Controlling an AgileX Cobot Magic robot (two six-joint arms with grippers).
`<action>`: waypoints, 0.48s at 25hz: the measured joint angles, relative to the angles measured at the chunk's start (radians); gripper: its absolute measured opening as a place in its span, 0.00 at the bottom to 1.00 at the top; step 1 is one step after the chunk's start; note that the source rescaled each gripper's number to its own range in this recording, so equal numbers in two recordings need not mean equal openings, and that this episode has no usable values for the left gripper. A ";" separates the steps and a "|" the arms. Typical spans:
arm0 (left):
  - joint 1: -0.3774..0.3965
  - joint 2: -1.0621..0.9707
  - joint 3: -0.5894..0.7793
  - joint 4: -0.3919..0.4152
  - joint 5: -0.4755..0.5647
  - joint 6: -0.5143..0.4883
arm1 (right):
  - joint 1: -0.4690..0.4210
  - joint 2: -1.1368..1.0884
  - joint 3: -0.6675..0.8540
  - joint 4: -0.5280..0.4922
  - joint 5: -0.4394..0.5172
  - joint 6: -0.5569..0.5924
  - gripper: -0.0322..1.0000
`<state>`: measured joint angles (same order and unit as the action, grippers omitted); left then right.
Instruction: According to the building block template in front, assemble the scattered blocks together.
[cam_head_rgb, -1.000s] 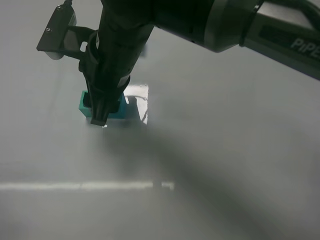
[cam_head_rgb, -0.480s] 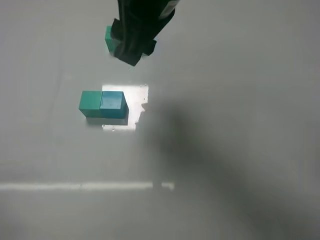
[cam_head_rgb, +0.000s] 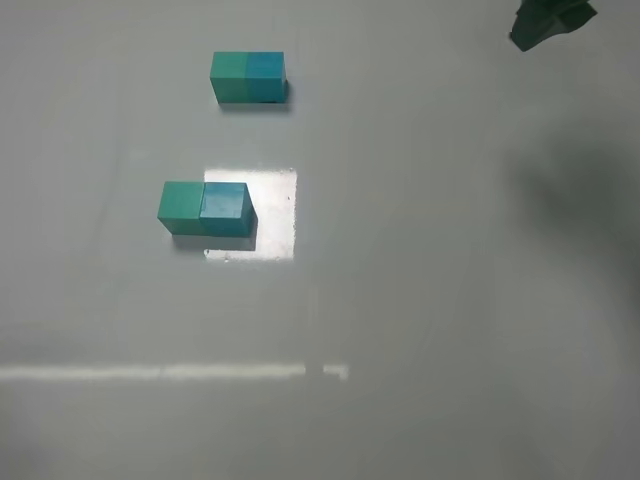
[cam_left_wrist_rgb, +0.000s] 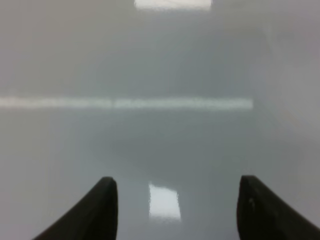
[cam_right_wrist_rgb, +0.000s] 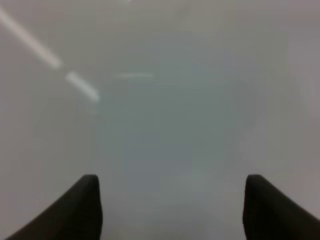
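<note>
Left gripper (cam_left_wrist_rgb: 177, 200): we log jaws spread wide, empty. Right gripper (cam_right_wrist_rgb: 172, 200): likewise. Template (cam_head_rgb: 248, 77): far side of table (cam_head_rgb: 450, 300). Green block (cam_head_rgb: 180, 205) and blue block (cam_head_rgb: 225, 208): touching, slightly offset, near template.

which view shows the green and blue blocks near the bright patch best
The exterior high view: the teal-green block and the cyan-blue block sit touching, side by side at the bright patch, unobstructed. Both wrist views show only bare table beyond each open tool; neither shows the blocks.
</note>
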<state>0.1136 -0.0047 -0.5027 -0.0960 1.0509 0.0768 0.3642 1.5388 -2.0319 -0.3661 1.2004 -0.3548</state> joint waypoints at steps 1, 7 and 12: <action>0.000 0.000 0.000 0.000 0.000 0.000 | -0.040 -0.034 0.050 0.001 0.000 0.005 0.48; 0.000 0.000 0.000 0.000 0.000 0.000 | -0.217 -0.327 0.425 0.003 0.003 0.068 0.47; 0.000 0.000 0.000 0.000 0.000 0.000 | -0.253 -0.626 0.775 0.003 -0.002 0.174 0.46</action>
<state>0.1136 -0.0047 -0.5027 -0.0960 1.0509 0.0768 0.1108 0.9129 -1.2565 -0.3635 1.1982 -0.1806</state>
